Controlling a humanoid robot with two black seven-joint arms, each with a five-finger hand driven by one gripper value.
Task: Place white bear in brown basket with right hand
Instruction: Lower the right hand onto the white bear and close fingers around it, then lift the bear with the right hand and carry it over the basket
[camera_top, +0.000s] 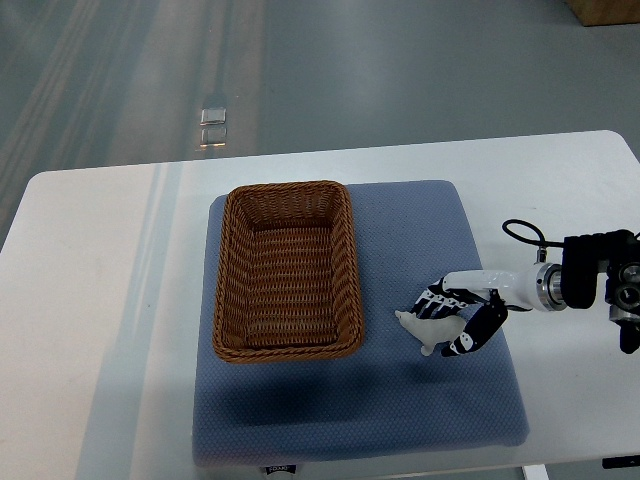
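Note:
A small white bear (426, 329) lies on the blue mat, just right of the brown basket's near right corner. My right hand (462, 318) reaches in from the right edge, and its black and white fingers curl over and around the bear, covering its right part. The brown wicker basket (287, 190) sits on the left half of the mat with nothing inside it. No left arm shows in the top view.
The blue cushion mat (400, 400) covers the middle of the white table (100, 300). A black cable loops above my right wrist (520, 232). Grey floor lies beyond the table's far edge.

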